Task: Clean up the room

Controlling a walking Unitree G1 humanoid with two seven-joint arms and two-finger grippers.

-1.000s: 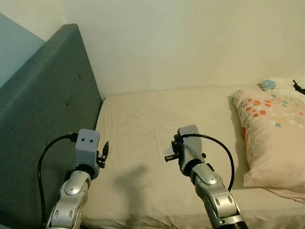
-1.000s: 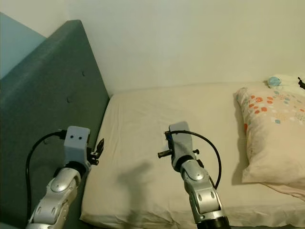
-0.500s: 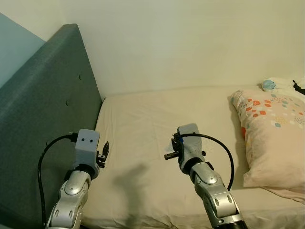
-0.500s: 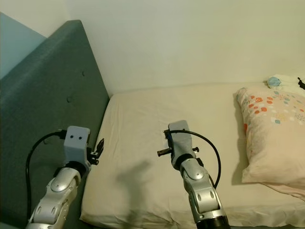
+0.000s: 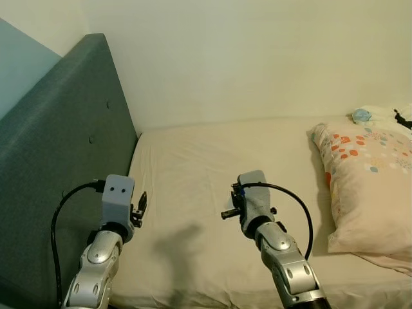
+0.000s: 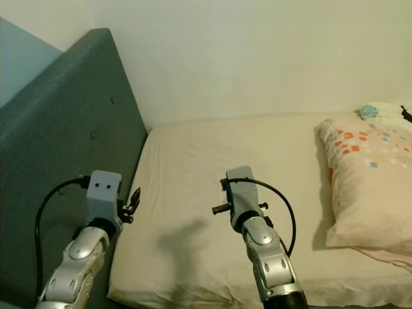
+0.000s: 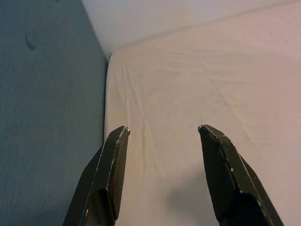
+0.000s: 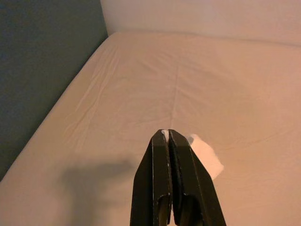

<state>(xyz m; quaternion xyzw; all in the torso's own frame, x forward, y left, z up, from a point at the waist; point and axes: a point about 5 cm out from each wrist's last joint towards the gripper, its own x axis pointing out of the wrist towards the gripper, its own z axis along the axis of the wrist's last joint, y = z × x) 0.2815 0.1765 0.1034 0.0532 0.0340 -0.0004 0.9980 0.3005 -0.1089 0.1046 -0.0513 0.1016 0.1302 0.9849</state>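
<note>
A cream-sheeted bed (image 5: 193, 167) meets a teal headboard (image 5: 58, 148) and pale wall (image 5: 257, 58).

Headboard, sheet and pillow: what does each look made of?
Headboard: grey-blue woven upholstery, matte, with tufted button dimples; probably padded fabric. Sheet: cream cloth, matte, with fine creases, likely cotton, though the weave is too small to tell. Pillow: soft printed fabric case with orange and blue spots, plump and sagging at its edge.

No readable text, label, brand, number or sign is being shown on any surface; the pillow (image 5: 370, 180) is being seen with coloured patches only, not letters.
</note>
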